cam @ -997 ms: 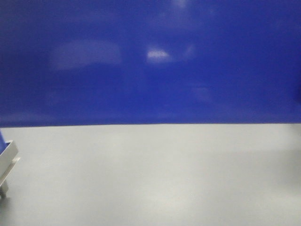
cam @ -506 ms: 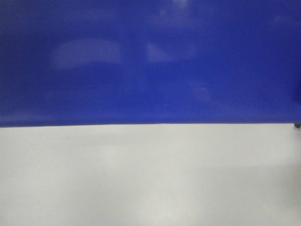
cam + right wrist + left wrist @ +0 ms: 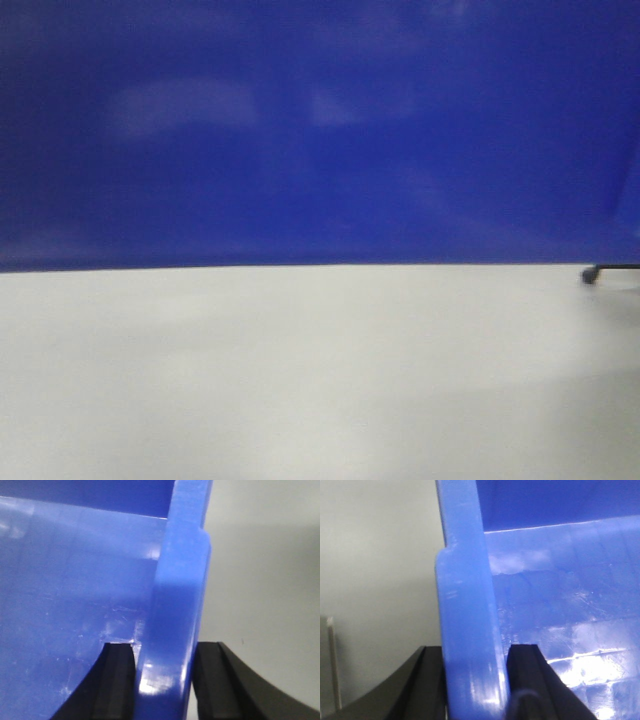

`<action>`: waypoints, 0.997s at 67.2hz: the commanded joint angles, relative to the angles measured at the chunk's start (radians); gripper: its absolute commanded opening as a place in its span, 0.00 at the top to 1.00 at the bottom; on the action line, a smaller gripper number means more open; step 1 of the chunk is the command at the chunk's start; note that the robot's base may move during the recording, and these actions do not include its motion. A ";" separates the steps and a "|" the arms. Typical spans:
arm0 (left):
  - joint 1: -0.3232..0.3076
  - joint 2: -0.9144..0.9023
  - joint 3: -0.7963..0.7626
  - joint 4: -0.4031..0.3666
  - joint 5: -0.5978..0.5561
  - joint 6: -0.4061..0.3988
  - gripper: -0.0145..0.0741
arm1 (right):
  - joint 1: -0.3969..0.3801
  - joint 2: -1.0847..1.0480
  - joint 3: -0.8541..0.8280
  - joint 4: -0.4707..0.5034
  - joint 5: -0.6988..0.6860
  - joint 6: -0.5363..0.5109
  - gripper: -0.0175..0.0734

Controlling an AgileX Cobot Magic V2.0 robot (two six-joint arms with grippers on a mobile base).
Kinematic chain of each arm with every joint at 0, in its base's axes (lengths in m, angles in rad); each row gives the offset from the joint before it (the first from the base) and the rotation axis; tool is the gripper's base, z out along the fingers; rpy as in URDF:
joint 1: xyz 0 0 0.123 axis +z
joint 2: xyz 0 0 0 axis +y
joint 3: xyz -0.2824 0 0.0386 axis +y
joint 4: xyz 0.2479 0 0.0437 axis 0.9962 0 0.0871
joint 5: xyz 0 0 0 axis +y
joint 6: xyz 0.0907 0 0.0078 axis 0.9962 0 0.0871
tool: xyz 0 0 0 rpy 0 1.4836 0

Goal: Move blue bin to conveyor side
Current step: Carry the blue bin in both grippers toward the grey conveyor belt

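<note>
The blue bin (image 3: 320, 130) fills the upper half of the front view with its glossy wall, very close to the camera. In the left wrist view my left gripper (image 3: 476, 652) is shut on the bin's thick rim (image 3: 465, 605), with one black finger outside and the other inside the wall. My right gripper (image 3: 165, 647) is shut on the rim (image 3: 175, 595) of the opposite side in the same way. The bin's scuffed inner wall (image 3: 70, 590) shows beside the inner finger.
A pale grey surface (image 3: 320, 380) spreads below the bin. A small dark part (image 3: 600, 272) pokes in at the right edge, just under the bin's lower line. A thin pale strip (image 3: 332, 665) stands at the far left of the left wrist view.
The white object at the lower left has slid out of the front view, and a dark part has come in at the right edge. The bin's wall still fills the view.
</note>
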 commanded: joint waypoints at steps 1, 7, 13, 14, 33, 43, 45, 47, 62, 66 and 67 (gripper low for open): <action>-0.007 -0.015 -0.015 -0.022 -0.077 0.011 0.85 | 0.006 -0.020 -0.011 0.033 -0.077 -0.024 0.89; -0.007 -0.015 -0.015 -0.022 -0.077 0.011 0.85 | 0.006 -0.020 -0.011 0.033 -0.077 -0.024 0.89; -0.007 -0.015 -0.015 -0.022 -0.077 0.011 0.85 | 0.006 -0.020 -0.011 0.033 -0.077 -0.024 0.89; -0.007 -0.015 -0.015 -0.022 -0.077 0.011 0.85 | 0.006 -0.020 -0.011 0.033 -0.077 -0.024 0.89; -0.007 -0.015 -0.015 -0.022 -0.077 0.011 0.85 | 0.006 -0.020 -0.011 0.033 -0.077 -0.024 0.89; -0.007 -0.015 -0.015 -0.022 -0.077 0.011 0.85 | 0.006 -0.020 -0.011 0.033 -0.077 -0.024 0.89; -0.007 -0.015 -0.015 -0.022 -0.077 0.011 0.85 | 0.006 -0.020 -0.011 0.033 -0.077 -0.024 0.89; -0.007 -0.015 -0.015 -0.022 -0.077 0.011 0.85 | 0.006 -0.020 -0.011 0.033 -0.077 -0.024 0.89; -0.007 -0.015 -0.015 -0.022 -0.077 0.011 0.85 | 0.006 -0.020 -0.011 0.033 -0.077 -0.024 0.89; -0.007 -0.015 -0.015 -0.022 -0.077 0.011 0.85 | 0.006 -0.020 -0.011 0.033 -0.077 -0.024 0.89; -0.007 -0.015 -0.015 -0.022 -0.077 0.011 0.85 | 0.006 -0.020 -0.011 0.033 -0.077 -0.024 0.89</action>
